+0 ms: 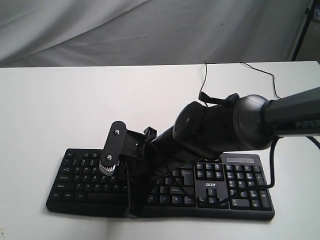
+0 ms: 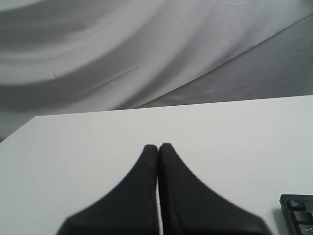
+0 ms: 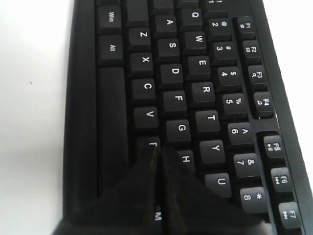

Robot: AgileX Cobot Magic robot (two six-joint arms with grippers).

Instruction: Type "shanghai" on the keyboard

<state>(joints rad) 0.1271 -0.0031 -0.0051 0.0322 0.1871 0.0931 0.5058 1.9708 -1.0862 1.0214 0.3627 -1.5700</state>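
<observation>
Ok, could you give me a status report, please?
Right claw shut, tip over keyboard near H key. Left claw shut, over table, off keyboard. No obstruction seen.
</observation>
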